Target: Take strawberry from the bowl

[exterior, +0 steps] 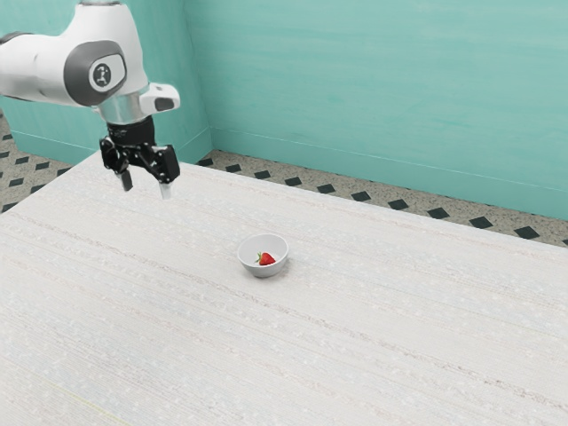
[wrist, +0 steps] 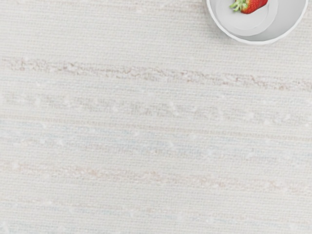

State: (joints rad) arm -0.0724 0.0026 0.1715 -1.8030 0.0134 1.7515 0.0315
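Note:
My gripper [exterior: 145,189] hangs in the air above the table, toward the exterior view's upper left, its two fingers wide apart with nothing between them. Away from it, toward the exterior view's right and lower down, a small white bowl [exterior: 263,272] stands upright on the table. The red strawberry [exterior: 266,259] with green leaves lies inside the bowl. In the wrist view, the strawberry [wrist: 255,5] and part of the bowl [wrist: 292,24] appear, cut off by the picture's edge.
A pale, streaked table [exterior: 337,355] extends around the bowl. Its far edge runs in front of a dark-diamond tiled floor [exterior: 361,196] and a teal wall [exterior: 373,89].

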